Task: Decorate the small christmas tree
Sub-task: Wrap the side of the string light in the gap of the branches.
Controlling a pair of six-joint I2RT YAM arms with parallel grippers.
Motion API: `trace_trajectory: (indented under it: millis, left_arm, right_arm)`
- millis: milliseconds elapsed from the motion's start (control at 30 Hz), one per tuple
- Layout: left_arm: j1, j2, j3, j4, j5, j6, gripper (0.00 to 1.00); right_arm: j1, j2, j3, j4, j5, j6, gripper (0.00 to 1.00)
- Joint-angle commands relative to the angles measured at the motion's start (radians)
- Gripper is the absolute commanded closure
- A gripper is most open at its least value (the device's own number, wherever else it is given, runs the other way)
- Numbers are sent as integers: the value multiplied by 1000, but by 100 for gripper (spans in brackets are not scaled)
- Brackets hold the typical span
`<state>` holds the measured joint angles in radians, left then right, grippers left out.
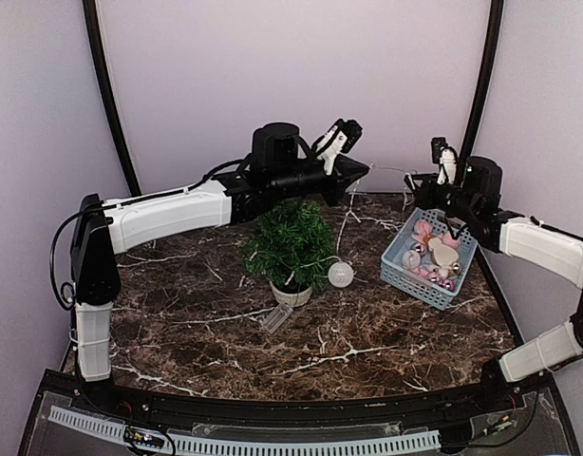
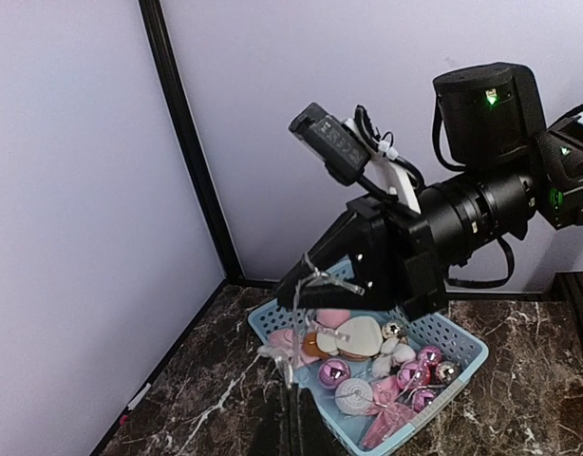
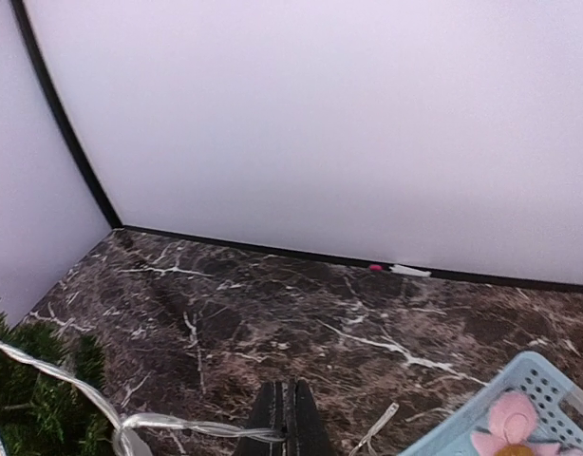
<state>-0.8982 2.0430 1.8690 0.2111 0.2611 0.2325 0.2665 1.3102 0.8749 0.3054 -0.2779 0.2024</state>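
The small christmas tree (image 1: 291,242) stands mid-table in a pale pot; its edge shows in the right wrist view (image 3: 35,404). A clear light string (image 1: 388,172) runs from the tree up between both grippers. My left gripper (image 1: 364,171) hangs above the tree's right side, shut on the string (image 2: 291,366), its own tips low in the left wrist view (image 2: 297,423). My right gripper (image 1: 413,180) is shut on the same string (image 3: 182,427), above the blue basket's far left corner; it also shows in the left wrist view (image 2: 306,277) and the right wrist view (image 3: 291,418).
The blue basket (image 1: 398,271) at the right holds pink baubles, a heart and other ornaments; it also shows in the left wrist view (image 2: 467,356). A white ball (image 1: 341,275) hangs at the tree's right side. A clear battery box (image 1: 277,317) lies in front of the pot. Walls close the back and sides.
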Motion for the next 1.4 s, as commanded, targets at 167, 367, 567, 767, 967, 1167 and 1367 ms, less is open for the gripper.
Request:
trace_trajectory:
  millis: [167, 367, 567, 767, 967, 1167, 1367]
  left_arm:
    - [30, -70, -5, 52, -43, -21, 100]
    - [30, -66, -7, 87, -7, -30, 100]
    - [33, -66, -17, 105, -29, -32, 100]
    - [35, -65, -18, 91, -110, -17, 100]
    - [62, -56, -41, 56, -137, -22, 99]
    - [65, -56, -52, 27, -127, -26, 95]
    - [66, -95, -55, 5, -94, -39, 53]
  right_arm:
    - [-89, -49, 228, -167, 122, 83, 100]
    - [-89, -28, 358, -167, 50, 126, 100]
    - [-70, 15, 439, -153, -111, 119, 100]
    - [12, 69, 499, -236, -43, 56, 100]
    - [28, 155, 541, -261, 3, 125, 100]
    - [64, 250, 625, -255, 14, 185, 100]
    - [106, 345, 758, -293, 59, 192, 100]
